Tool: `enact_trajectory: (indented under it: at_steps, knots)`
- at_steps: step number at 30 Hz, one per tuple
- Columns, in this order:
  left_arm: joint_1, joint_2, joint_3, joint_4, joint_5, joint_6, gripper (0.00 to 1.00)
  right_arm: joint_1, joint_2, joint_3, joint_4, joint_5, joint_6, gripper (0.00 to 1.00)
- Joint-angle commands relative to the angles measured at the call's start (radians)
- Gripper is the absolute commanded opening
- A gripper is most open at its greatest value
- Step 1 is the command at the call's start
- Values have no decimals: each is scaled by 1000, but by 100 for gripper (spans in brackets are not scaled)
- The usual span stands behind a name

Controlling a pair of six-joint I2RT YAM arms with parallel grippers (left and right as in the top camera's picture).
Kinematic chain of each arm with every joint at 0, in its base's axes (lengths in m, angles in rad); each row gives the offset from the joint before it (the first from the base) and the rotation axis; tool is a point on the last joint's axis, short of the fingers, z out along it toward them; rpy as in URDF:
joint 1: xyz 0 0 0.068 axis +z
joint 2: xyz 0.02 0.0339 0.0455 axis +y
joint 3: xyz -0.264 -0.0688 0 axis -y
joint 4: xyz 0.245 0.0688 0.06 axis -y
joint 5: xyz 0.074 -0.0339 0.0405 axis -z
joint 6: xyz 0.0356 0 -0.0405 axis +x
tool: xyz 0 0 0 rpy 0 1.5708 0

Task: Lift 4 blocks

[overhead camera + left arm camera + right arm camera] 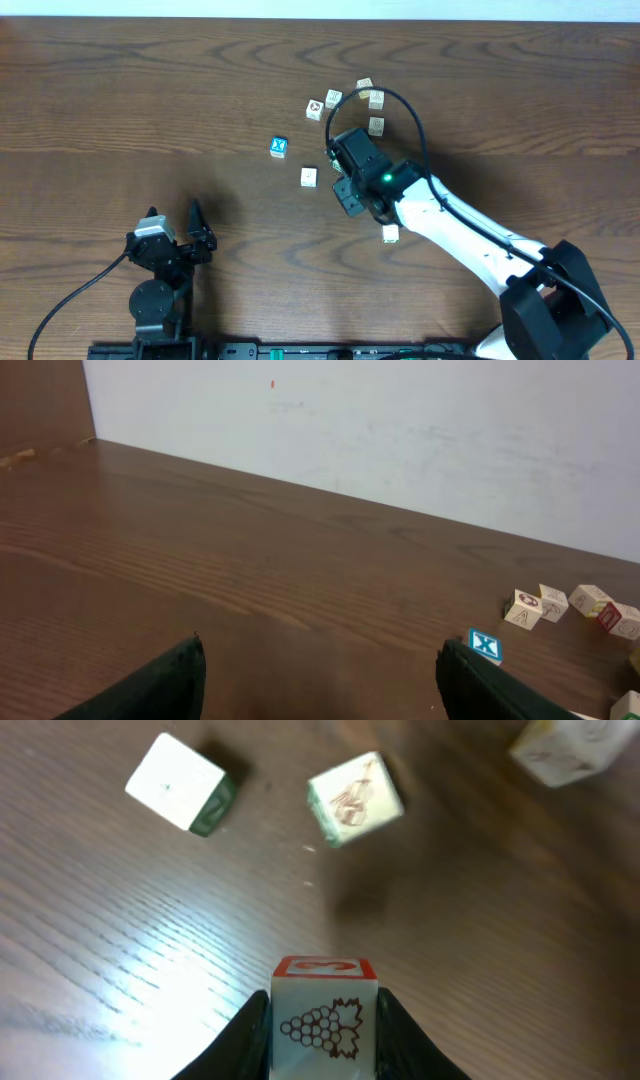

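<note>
The right gripper (322, 1025) has its fingers clamped on 2 opposite flat faces of 1 block (322, 1005), probably light, stiff, slightly slippery wood. The left gripper (320, 665) has its fingers apart, empty.

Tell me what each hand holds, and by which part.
Right hand grips the grape-picture block by two opposite side faces. Left hand is open, holding nothing.

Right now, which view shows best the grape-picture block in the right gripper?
The right wrist view: the grape block sits close and sharp between the right gripper fingers. Overhead, the gripper covers it. The left wrist view does not show it.
</note>
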Motion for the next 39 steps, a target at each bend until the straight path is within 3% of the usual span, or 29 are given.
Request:
enact_trajectory:
  at_steps: [1,8,26,33,39]
  knots:
    - [-4,-1,-11,-48,-24,2,74,2,-19,63,-66,101,18,23]
    - [-4,-1,-11,-48,-24,2,74,-75,-58,133,-237,150,98,11]
    - [-4,-1,-11,-48,-24,2,74,-452,-587,111,-501,32,106,11]
    - [-4,-1,-11,-48,-24,2,75,-453,-689,-76,-525,20,203,12]
    - [-4,-1,-11,-48,-24,2,74,-453,-703,-309,-349,-98,323,12]
